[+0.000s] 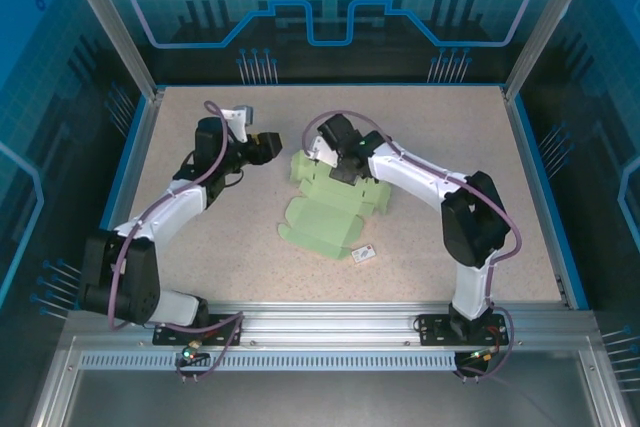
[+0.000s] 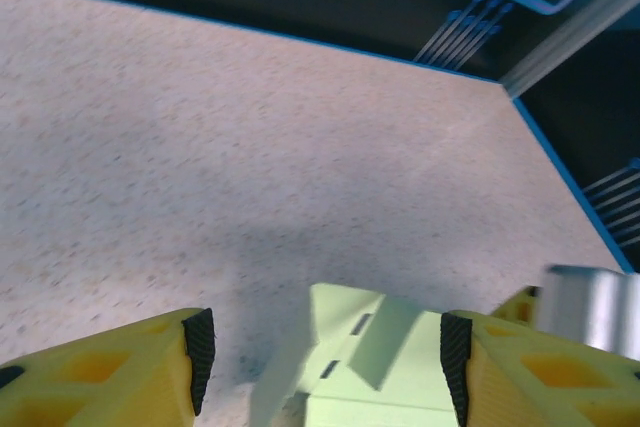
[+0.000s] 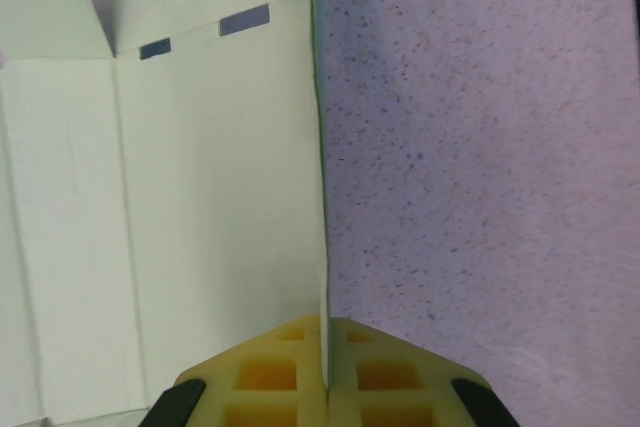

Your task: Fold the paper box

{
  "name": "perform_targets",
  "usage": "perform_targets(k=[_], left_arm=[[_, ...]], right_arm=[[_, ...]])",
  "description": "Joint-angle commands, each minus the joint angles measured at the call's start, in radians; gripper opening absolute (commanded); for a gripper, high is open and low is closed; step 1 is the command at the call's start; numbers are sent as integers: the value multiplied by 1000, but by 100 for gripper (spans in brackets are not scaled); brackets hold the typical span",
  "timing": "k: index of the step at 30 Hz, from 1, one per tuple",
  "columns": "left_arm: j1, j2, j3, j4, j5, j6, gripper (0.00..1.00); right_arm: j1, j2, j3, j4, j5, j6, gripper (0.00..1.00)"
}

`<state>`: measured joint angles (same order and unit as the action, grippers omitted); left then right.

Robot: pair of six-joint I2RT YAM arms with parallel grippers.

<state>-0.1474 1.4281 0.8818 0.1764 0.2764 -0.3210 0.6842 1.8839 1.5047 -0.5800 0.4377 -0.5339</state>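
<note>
My two arms rise from the near edge of the table (image 1: 450,127). Just beyond them a small white tag (image 1: 363,254) lies flat on the speckled surface, just beside the near right corner of the box (image 1: 335,217). The box is a pale green creased cut-out, mostly flat, spread over the middle of the table, with its flaps running from near the tag toward the far left.

At its far end my right end effector (image 1: 338,165) reaches in from the right. In my right wrist view it is closed. A thin edge of card stands upright and runs straight into the seam between my yellow fingers (image 3: 270,377), so I am clamped on that panel. Left of this edge the card spreads out with fold lines and two small dark slots near its far side. Right of it is bare table.

My left end effector (image 1: 268,144) sits just left of the box's far end, pointing toward it. In my left wrist view its black pads (image 2: 200,357) stand apart. A raised flap with two slots shows in the gap between them. It seems to touch neither pad, though the view cuts it off at the bottom.

Beyond, bare table runs to a blue rim (image 2: 300,42).
</note>
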Motion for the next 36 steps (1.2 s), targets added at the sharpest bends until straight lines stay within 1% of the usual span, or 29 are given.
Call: perform_targets(k=[1,4,11,16,22,31,36], left_arm=[[27,66,39,-91,-62,-36,64],[38,122,69,-120,-88,-18,64],[39,255,149,-174,-84,28,64],[39,348,207,-191,-19,43,63],[32,405,241,-195,48,60,62],[14,447,267,-201,97,100,61],[8,477,296,-232,117,124,61]], right_arm=[[25,-67,-62,172,144,-100,0],[45,-83,-127,280,208,-173,0],[56,-111,-254,480,256,-278,0],[55,-96,-314,600,287,-355,0],[51,-86,-374,714,298,-425,0],[38,-86,-403,759,272,-450,0],[30,-75,-410,784,272,-458,0]])
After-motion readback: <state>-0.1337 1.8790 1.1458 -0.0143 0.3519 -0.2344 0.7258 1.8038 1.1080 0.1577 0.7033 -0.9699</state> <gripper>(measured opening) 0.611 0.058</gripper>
